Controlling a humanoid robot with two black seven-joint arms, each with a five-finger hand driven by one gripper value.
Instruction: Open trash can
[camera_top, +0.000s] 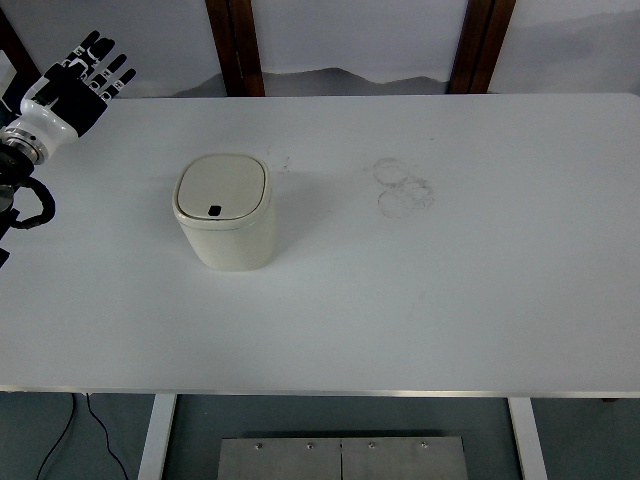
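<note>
Standing upright left of centre on the white counter (450, 300): cream trash can (224, 211), lid down, dark button on its near edge. Hovering well apart at the far left corner: left robot hand (88, 72), fingers spread, holding nothing.

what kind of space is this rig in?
Probably a lab or test room, not a home: a bare white table on metal legs, one small cream trash can with its lid shut, cables on the floor, and the left hand open at the corner.
</note>
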